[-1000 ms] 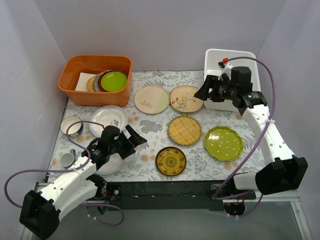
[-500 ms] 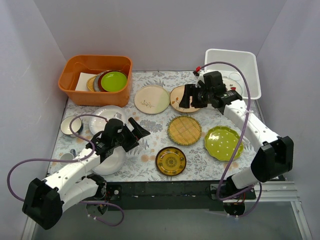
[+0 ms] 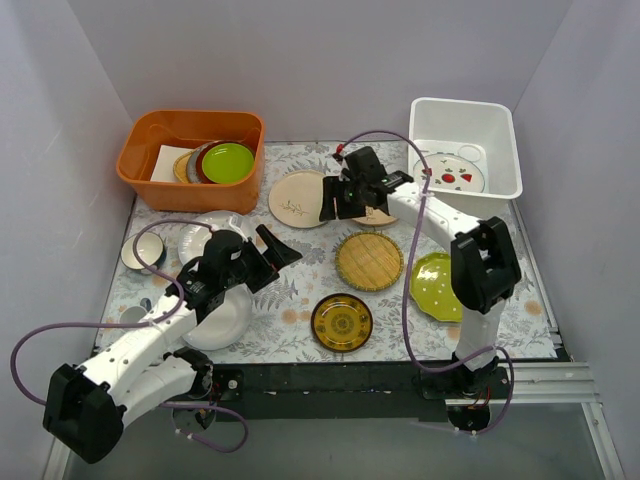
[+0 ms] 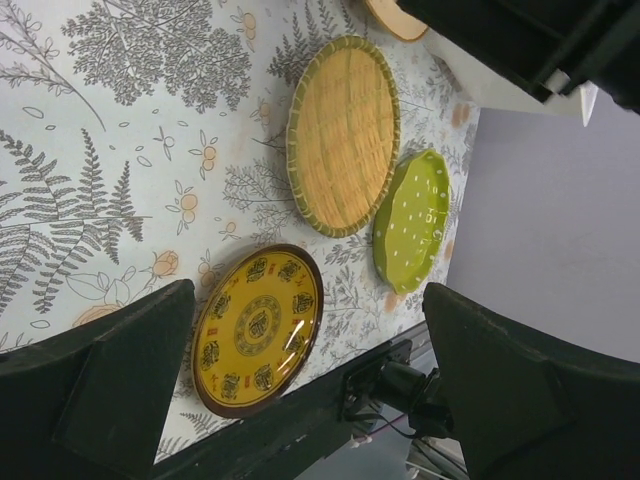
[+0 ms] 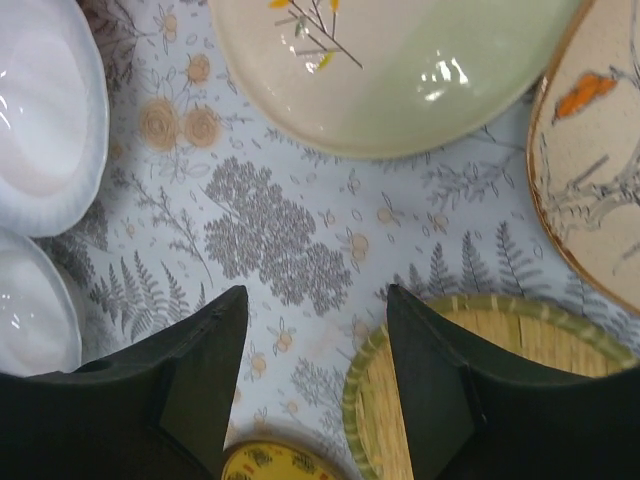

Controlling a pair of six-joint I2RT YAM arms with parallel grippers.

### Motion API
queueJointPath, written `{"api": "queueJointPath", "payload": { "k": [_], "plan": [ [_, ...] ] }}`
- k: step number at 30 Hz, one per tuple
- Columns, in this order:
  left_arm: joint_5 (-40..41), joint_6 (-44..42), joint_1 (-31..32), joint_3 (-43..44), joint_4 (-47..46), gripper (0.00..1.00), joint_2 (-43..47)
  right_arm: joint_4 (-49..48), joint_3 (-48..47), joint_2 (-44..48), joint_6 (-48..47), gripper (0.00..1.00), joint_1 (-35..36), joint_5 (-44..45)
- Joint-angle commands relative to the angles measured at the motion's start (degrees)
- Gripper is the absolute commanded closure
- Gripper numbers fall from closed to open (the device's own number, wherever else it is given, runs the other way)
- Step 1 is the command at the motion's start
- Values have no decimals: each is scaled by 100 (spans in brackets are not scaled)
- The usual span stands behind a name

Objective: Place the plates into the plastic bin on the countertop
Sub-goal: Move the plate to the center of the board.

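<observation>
We are hovering our right end effector (image 3: 331, 204), released, at upper centre beside the cream sprig plate (image 3: 298, 200); our left end effector (image 3: 277, 248) is hanging released above the counter (image 3: 300, 282).

Under my right hand (image 5: 318, 300), fingers apart, lies a bare patch of desk (image 5: 270, 240), closed in by the cream plate (image 5: 400, 60), bird plate (image 5: 600, 180), woven plate (image 5: 480, 400) and white plates (image 5: 40, 110). The bin (image 3: 462, 101) stands open-topped, a red-wedged plate (image 3: 455, 177) lying inside.
</observation>
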State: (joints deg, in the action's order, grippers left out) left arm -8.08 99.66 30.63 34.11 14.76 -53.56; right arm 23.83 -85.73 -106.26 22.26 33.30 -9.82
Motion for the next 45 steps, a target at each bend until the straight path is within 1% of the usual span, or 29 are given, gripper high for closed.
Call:
{"api": "queueJointPath", "payload": {
  "k": [1, 2, 4, 5, 7, 8, 10, 15, 21, 22, 24, 31, 37, 45],
  "plan": [
    [34, -183, 39, 316, 219, 2, 249, 42, -1065, -614, -55, 37, 124, 209],
    [43, -192, 39, 351, 316, 2, 319, 42, -1190, -746, -29, 41, 133, 192],
    [43, -201, 39, 368, 404, 2, 390, 86, -1436, -1124, 6, 47, 142, 165],
    [60, -210, 39, 360, 483, 2, 460, 121, -1664, -1247, 15, 61, 142, 130],
    [69, -201, 39, 360, 562, 2, 548, 217, -1911, -1625, 59, 78, 142, 17],
    [95, -201, 39, 360, 624, 2, 583, 244, -2086, -1731, 85, 91, 159, -2],
    [104, -201, 39, 360, 677, 2, 706, 253, -2210, -1986, 156, 98, 159, -54],
    [148, -227, 39, 412, 940, 2, 926, 288, -2570, -2460, 208, 99, 203, -2],
    [157, -227, 39, 421, 1081, 2, 1085, 244, -2606, -2689, 235, 99, 238, -37],
    [149, -236, 39, 421, 1090, 2, 1085, 349, -2772, -2742, 191, 99, 265, 59],
    [166, -245, 39, 448, 1116, 2, 1085, 394, -2791, -2804, 138, 99, 291, 95],
    [149, -184, 39, 369, 1125, 2, 1163, 367, -2361, -2813, 50, 99, 379, -133],
    [148, -104, 39, 219, 1125, 2, 1313, 604, -2158, -2874, -134, 99, 484, -301],
    [140, -25, 39, 61, 1134, 2, 1436, 851, -1798, -2681, -336, 99, 792, -538]
  ]
}}
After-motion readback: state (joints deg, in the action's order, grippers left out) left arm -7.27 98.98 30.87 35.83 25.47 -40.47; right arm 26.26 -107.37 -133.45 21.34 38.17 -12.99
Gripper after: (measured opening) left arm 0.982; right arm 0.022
